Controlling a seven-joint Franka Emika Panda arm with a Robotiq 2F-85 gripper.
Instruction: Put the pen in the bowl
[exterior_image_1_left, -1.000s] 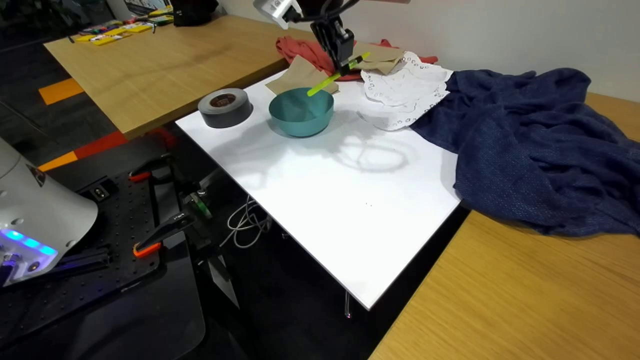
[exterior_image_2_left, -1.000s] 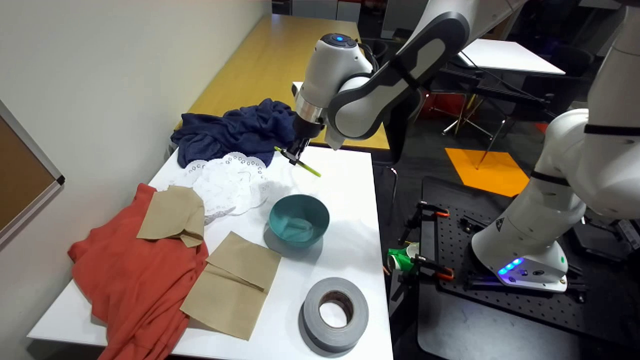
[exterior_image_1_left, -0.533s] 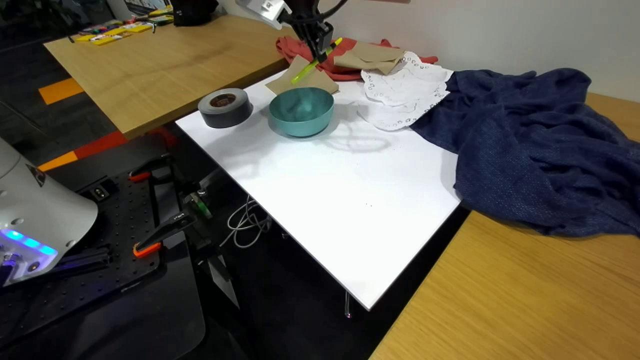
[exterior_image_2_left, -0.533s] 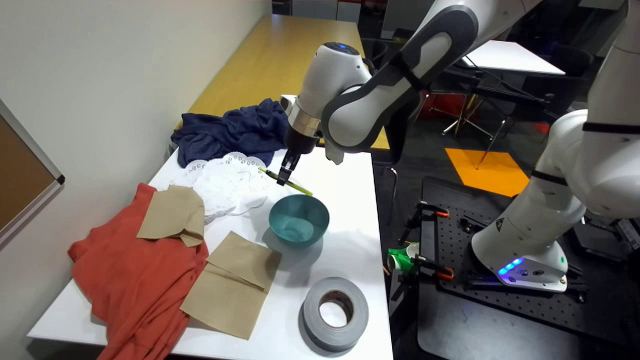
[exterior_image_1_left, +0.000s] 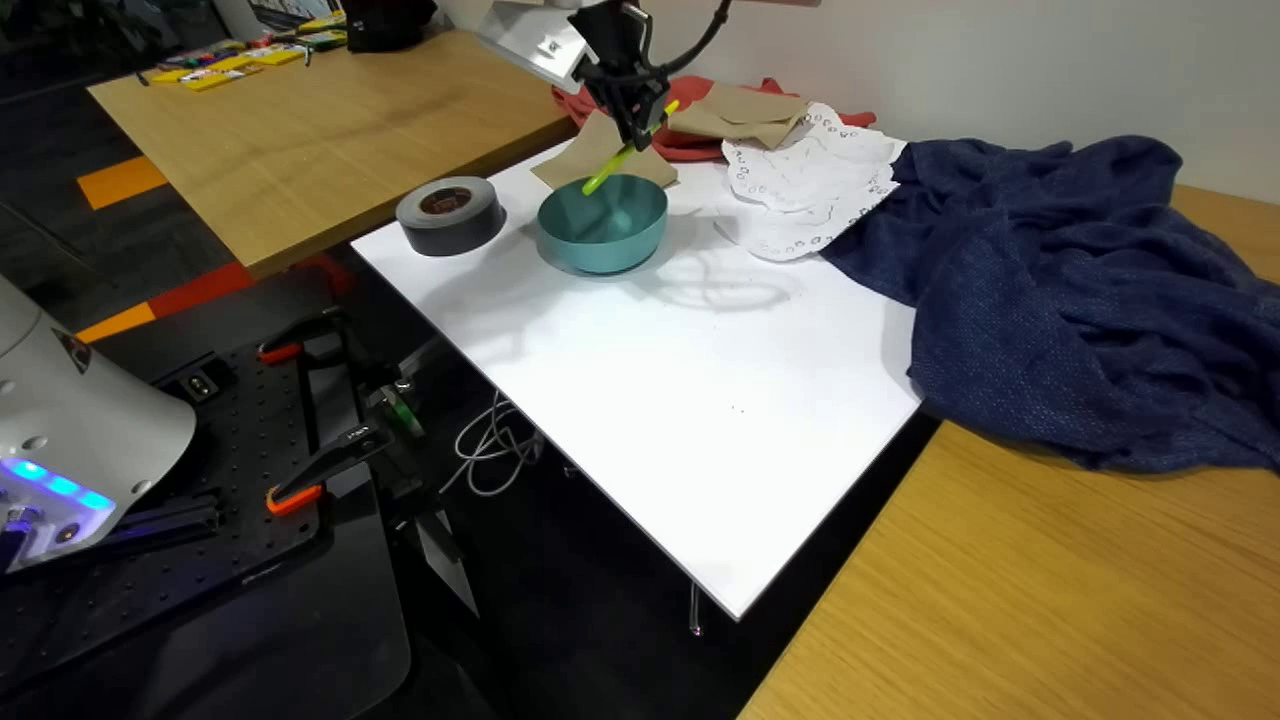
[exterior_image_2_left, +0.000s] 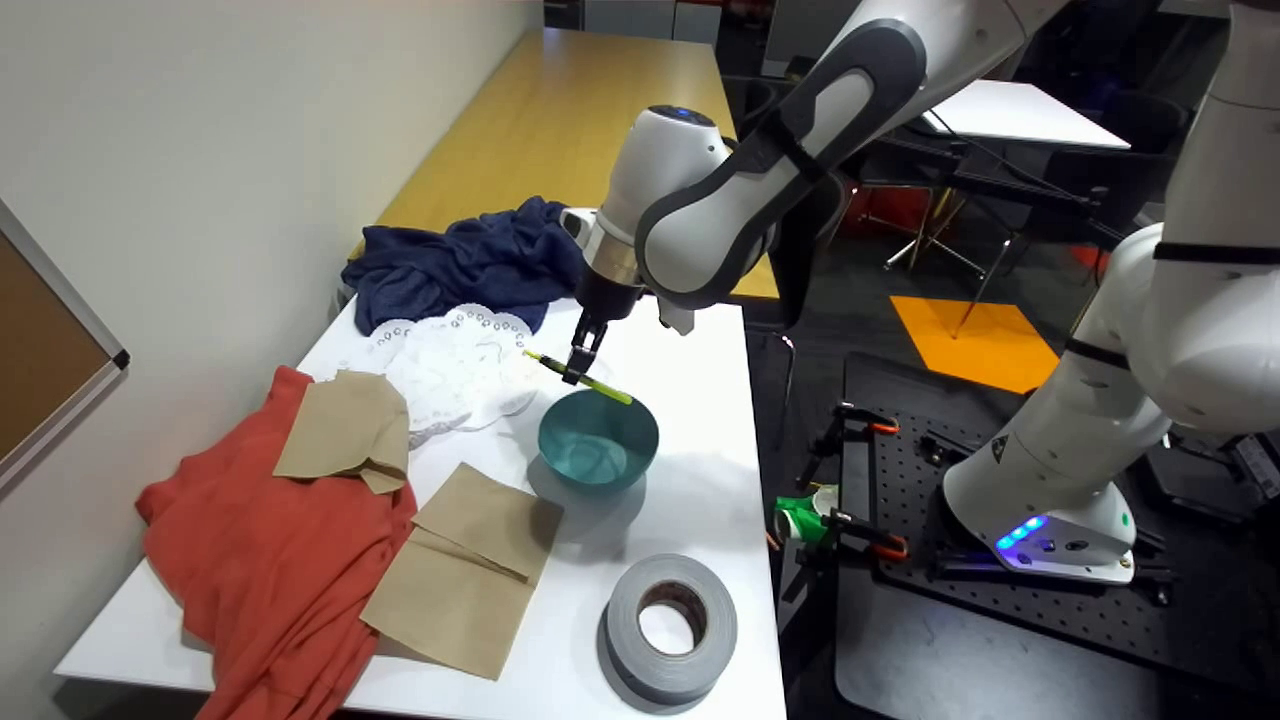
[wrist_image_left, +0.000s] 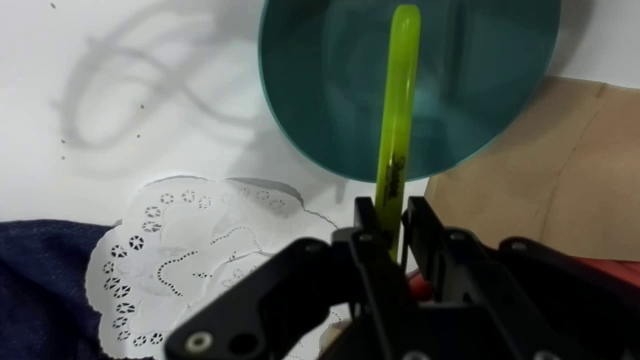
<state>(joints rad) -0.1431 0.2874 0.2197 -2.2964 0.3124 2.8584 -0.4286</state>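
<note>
Grasping is done: the end effector (wrist_image_left: 390, 204) clamps the pen (wrist_image_left: 398, 100), whose front end reaches out over the bowl (exterior_image_1_left: 605, 246), leaving, it seems, only centring, lowering and release.

Navy cloth (exterior_image_2_left: 470, 262), doilies (exterior_image_2_left: 450, 370), tape roll (exterior_image_2_left: 668, 674), brown paper (exterior_image_2_left: 348, 425) on red cloth (exterior_image_2_left: 285, 560).

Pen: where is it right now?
In the wrist view, the pen is right of centre, held in the gripper, its far end over the teal bowl.
</note>
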